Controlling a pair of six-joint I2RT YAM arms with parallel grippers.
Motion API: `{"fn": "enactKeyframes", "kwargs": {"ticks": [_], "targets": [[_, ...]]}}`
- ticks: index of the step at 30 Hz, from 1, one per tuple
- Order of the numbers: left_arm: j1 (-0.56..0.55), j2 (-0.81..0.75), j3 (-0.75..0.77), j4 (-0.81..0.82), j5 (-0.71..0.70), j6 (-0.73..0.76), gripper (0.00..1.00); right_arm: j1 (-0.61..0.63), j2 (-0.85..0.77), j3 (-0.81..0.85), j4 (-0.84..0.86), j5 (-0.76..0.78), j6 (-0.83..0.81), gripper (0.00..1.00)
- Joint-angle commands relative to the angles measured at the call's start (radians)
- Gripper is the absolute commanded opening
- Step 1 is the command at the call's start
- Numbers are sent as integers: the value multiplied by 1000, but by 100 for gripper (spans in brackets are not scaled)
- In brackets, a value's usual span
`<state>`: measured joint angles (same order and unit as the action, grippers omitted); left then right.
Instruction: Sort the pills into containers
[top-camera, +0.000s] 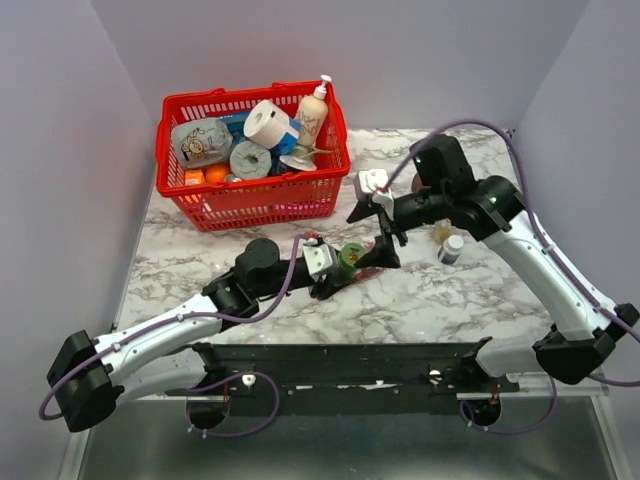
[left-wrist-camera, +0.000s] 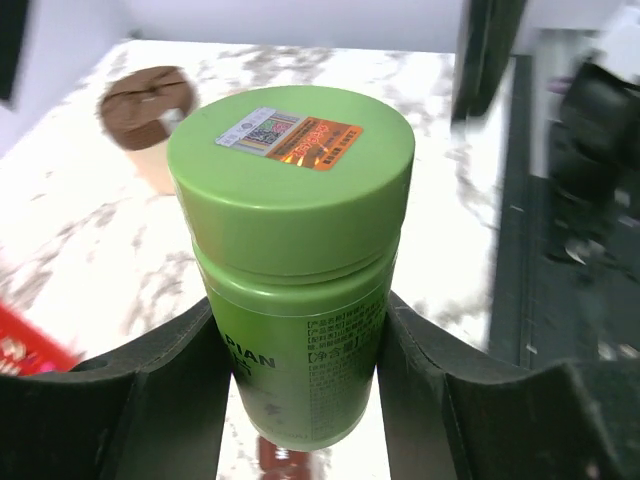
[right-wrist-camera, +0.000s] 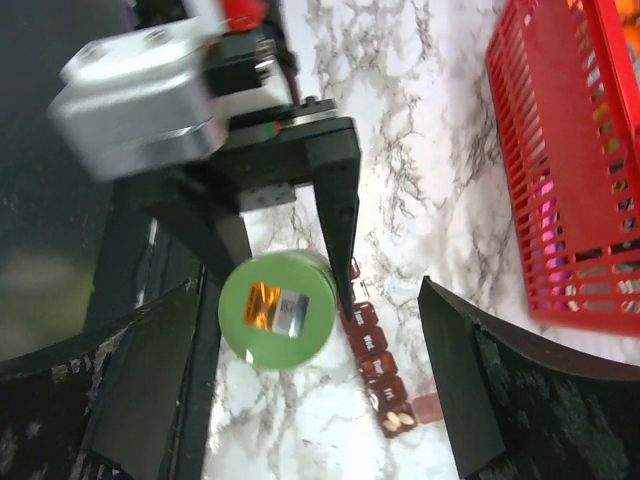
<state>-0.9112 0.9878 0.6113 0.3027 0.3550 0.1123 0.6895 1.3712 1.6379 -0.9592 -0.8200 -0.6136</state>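
Note:
My left gripper (top-camera: 338, 272) is shut on a green pill bottle (top-camera: 350, 260) with its green lid on, held upright well above the table. The wrist view shows the bottle (left-wrist-camera: 290, 250) clamped between both fingers (left-wrist-camera: 170, 400). The dark red-brown pill-organizer strip (right-wrist-camera: 375, 352) lies on the marble beside the bottle (right-wrist-camera: 277, 310). Its end compartment (right-wrist-camera: 397, 420) is open with a few pale pills inside. The strip also shows in the top view (top-camera: 370, 272). My right gripper (top-camera: 386, 257) hovers open and empty above bottle and strip, its fingers (right-wrist-camera: 470, 390) wide apart.
A red mesh basket (top-camera: 215, 205) full of groceries stands at the back left and shows in the right wrist view (right-wrist-camera: 570, 180). A brown-lidded jar (top-camera: 442, 232) and a small white bottle (top-camera: 452, 248) stand right of my grippers. The jar shows in the left wrist view (left-wrist-camera: 148, 100).

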Motion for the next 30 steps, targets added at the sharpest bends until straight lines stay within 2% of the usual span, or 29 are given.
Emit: {"fn": "enactKeyframes", "kwargs": {"ticks": [1,3,7,10,15,24,27,28,30], "targets": [[8,-58,37,-144,245,32,0,-2,-67,-38,-209,-126,-459,100],[14,-52,53,-203,314,41,0,-2,-63,-26,-265,-145,-537,100],[24,-22,96,-264,415,56,0,-1,-34,-21,-468,-263,-812,100],[34,8,126,-295,467,64,0,8,8,-6,-565,-297,-912,100],[49,48,159,-300,521,63,0,56,25,-44,-537,-260,-887,97],[109,43,131,-206,572,-9,0,77,-20,-85,-438,-202,-789,82],[124,29,113,-160,576,-43,0,77,-26,-108,-395,-183,-741,74],[126,20,105,-146,575,-52,0,77,-26,-115,-377,-182,-714,67],[133,14,96,-113,569,-77,0,77,-24,-116,-352,-185,-674,59]]}}
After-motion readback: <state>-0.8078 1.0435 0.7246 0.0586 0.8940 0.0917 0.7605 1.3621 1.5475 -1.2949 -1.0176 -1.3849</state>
